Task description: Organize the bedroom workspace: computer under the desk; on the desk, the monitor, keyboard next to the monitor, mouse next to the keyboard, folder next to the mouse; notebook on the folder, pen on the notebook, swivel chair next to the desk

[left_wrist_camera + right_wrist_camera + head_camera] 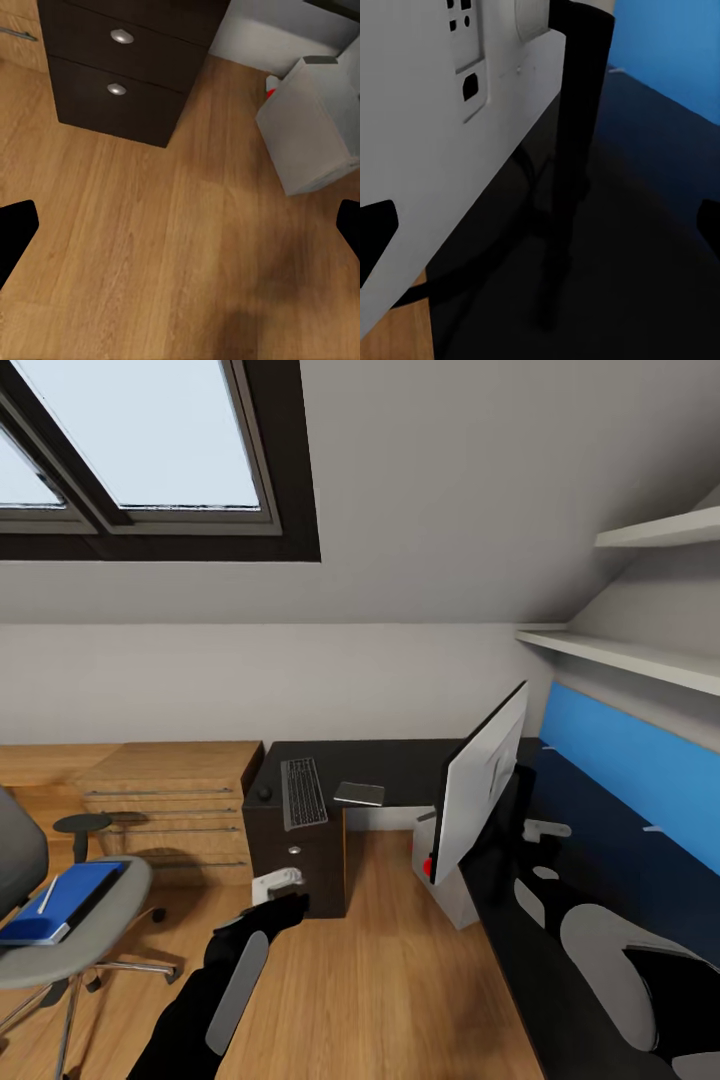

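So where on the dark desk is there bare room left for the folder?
Bare desk lies between the notebook and the monitor, and behind the keyboard toward the wall. The left end is crowded: mouse, keyboard and notebook sit close together.

The head view looks forward and down across the room from above. The left wrist view faces down, close over the floor (172, 247), sharing the dark drawer unit (300, 865) (127, 75). The right wrist view sits close behind the monitor (480, 785) (442, 150).
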Available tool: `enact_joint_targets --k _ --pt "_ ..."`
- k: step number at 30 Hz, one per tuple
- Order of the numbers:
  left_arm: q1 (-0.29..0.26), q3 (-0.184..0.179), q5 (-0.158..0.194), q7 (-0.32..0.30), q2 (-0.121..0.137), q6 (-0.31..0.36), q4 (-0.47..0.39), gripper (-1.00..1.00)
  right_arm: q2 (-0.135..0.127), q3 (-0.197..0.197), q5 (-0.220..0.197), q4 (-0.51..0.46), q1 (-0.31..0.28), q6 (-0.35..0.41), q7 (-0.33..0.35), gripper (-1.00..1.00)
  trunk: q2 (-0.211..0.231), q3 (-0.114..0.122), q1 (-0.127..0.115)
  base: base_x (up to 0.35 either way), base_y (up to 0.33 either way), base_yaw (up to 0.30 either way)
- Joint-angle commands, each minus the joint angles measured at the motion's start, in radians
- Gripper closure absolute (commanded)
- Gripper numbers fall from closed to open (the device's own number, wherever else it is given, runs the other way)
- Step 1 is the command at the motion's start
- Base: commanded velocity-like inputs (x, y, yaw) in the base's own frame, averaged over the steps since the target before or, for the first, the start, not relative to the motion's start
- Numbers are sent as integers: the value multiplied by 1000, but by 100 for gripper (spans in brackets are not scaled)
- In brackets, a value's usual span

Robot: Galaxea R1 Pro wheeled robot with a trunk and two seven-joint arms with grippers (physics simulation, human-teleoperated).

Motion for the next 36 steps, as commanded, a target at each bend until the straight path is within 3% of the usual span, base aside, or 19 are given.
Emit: enact_joint_targets --k 1,36 --pt "-1 -1 14 44 -1 3 -7 -100 1 -8 2 1 -1 -6 1 -100 -9 -5 4 0 0 0" --pt "-1 -1 13 61 -1 2 -6 -100 -4 -8 0 3 -1 -32 2 -100 -254 -115 138 0 0 0"
